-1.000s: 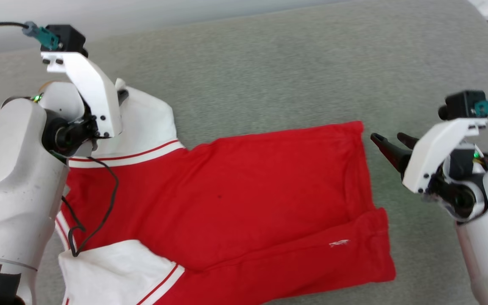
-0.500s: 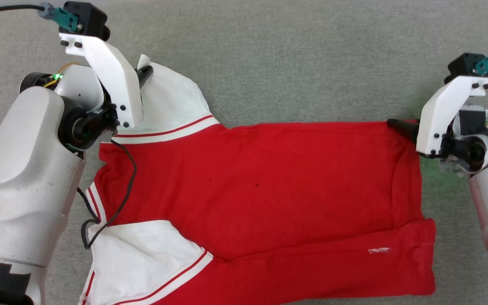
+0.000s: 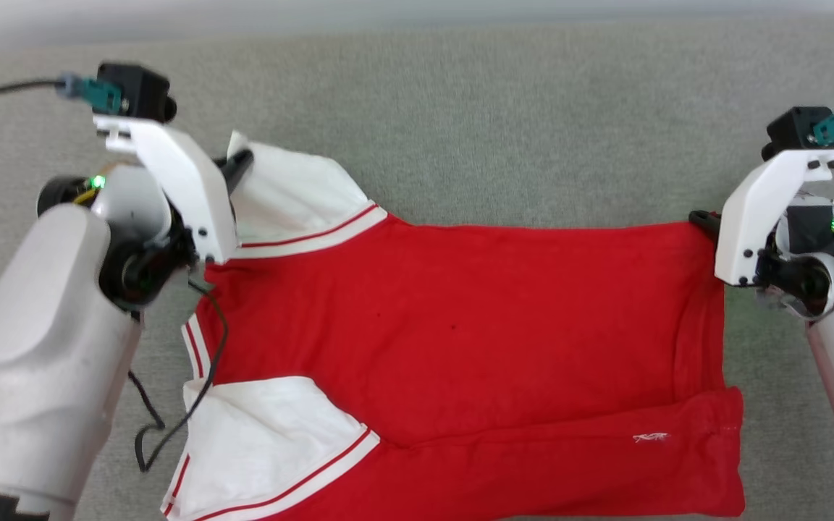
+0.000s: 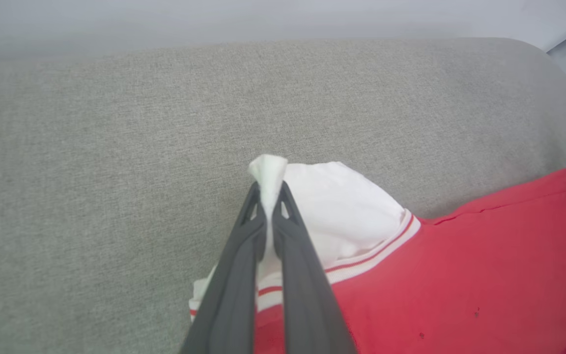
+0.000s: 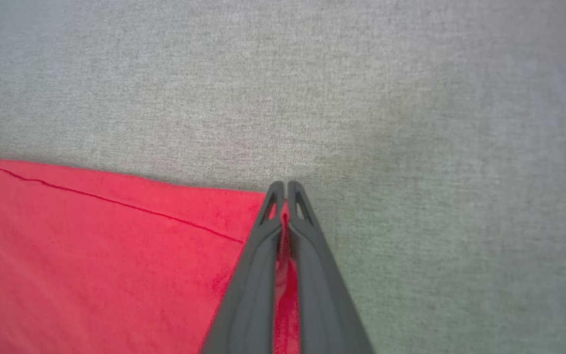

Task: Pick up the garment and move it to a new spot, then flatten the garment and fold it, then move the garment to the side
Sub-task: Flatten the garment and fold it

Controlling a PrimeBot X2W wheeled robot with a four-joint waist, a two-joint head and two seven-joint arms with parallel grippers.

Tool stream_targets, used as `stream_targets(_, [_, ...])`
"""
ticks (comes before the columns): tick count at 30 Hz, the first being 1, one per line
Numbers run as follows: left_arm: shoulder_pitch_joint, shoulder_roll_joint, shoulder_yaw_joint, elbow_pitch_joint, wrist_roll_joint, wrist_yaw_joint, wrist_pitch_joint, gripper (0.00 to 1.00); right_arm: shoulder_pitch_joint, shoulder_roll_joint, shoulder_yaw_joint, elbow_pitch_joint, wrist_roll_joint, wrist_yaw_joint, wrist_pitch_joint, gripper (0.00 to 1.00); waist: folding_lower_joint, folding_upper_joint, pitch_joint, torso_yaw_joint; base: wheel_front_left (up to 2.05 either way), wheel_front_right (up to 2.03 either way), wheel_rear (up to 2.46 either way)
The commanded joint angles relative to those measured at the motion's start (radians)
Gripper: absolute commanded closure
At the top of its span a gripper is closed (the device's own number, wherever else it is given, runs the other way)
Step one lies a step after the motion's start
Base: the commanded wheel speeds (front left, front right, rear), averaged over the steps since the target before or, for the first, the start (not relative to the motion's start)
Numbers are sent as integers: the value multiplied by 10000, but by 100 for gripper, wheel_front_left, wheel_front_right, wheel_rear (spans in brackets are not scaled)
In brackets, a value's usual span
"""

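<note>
The garment is a red T-shirt with white sleeves and striped trim, stretched sideways across the grey fabric surface. Its plain side faces up, and its near edge is folded over. My left gripper is shut on the far white sleeve, whose tip pokes out between the fingers. My right gripper is shut on the garment's far hem corner, red cloth pinched between its fingers. The far edge runs taut between the two grips.
The grey fabric surface extends beyond the garment toward a pale wall. Its rounded corner shows in the left wrist view. A black cable hangs from my left arm over the garment's collar end.
My right gripper reached the hem corner and shut on it. The garment's far edge is now pulled straight between both grippers. The head camera has shifted.
</note>
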Motion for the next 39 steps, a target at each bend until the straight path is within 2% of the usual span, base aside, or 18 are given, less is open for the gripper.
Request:
stream_targets(1, [268,49,56,-38,-47,-16,-124,100,224,-85,39,-118,14,-4,-120,100,0,0,-427,73,0,0,0])
stream_targets(6, [1711,246,343,-390,-336,188,-738,100,1285,-355,95,-739,106,-4,-688,100,0,0,-1455,165,0,0,0])
stream_targets(14, [4905,535,762,-1707,-925,1069,-1188,100,3634,-388,-240,-1722,247,-4,-1150,100,0,0,-2823,335,0,0,0])
stream_targets(17, [6086,637,856,-2196,-1092,1474,-1227,100,4587,-355,-480,-2075,288,-4,-1288,100,0,0,-3164,387,0,0,0])
stream_targets(23, [7688,456,763,-2566,-1523,1861,-1061,100,6038,-157,-897,-2486,156,-4,-1415,100,0,0,-3338,346,0,0,0])
stream_targets(24, [7897,419,739,-2558,-1547,1890,-1071,89,6218,-83,-988,-2470,188,-4,-1482,83,0,0,-3354,322,0,0,0])
stream_targets(25, [8039,352,745,-2543,-1595,1926,-1162,41,6356,-18,-1064,-2419,181,-4,-1541,31,0,0,-3372,297,0,0,0])
stream_targets(26, [8176,271,714,-2511,-1613,1923,-1224,0,6486,33,-1066,-2373,125,-4,-1620,0,0,0,-3383,283,0,0,0])
stream_targets(32, [8495,-45,651,-2420,-1234,1912,-2236,0,7106,254,-1305,-2635,17,-4,-2500,0,0,0,-3537,270,0,0,0])
stream_targets(36, [8534,-184,710,-2706,-747,2020,-3278,0,7568,247,-1498,-3441,-19,-4,-3022,0,0,0,-3741,273,0,0,0])
stream_targets(39, [8510,-270,768,-3062,-374,2174,-4030,0,7874,178,-1844,-4191,-81,-4,-2990,0,0,0,-3859,281,0,0,0])
